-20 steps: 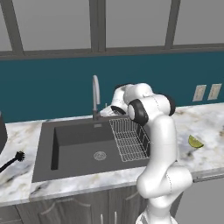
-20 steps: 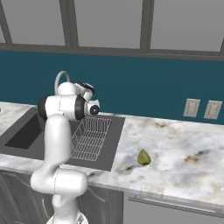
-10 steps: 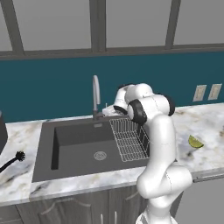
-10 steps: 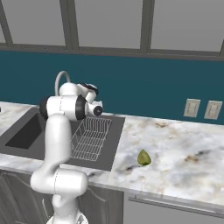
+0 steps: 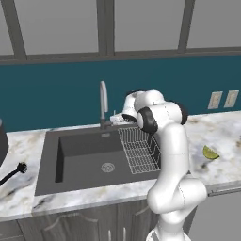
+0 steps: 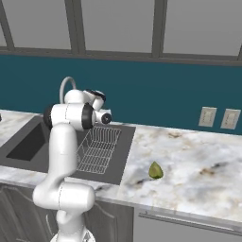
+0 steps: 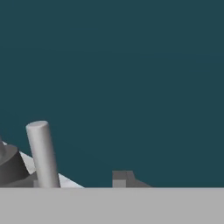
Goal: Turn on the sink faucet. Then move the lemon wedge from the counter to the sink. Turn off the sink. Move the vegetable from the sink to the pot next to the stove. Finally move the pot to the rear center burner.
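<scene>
The sink faucet (image 5: 102, 100) rises behind the dark sink (image 5: 89, 157), and its gooseneck (image 6: 66, 86) shows behind my arm. My gripper (image 5: 117, 117) hovers just right of the faucet base, above the sink's back rim. In the hand view a grey cylinder of the faucet (image 7: 42, 155) stands to the left of one dark fingertip (image 7: 122, 179), against the teal wall. That fingertip grips nothing; the jaw width is not visible. The lemon wedge (image 5: 210, 152) lies on the marble counter (image 5: 221, 136) far right of the sink, also the lemon wedge (image 6: 155, 170).
A wire rack (image 5: 140, 150) fills the sink's right side, under my forearm. A black dish brush (image 5: 14, 173) lies on the counter left of the sink. Two wall outlets (image 5: 222, 99) sit above the right counter. The round drain (image 5: 108, 167) is in the basin's middle.
The hand has shifted very slightly to the right beside the faucet base. The lemon wedge, brush and rack have not moved.
</scene>
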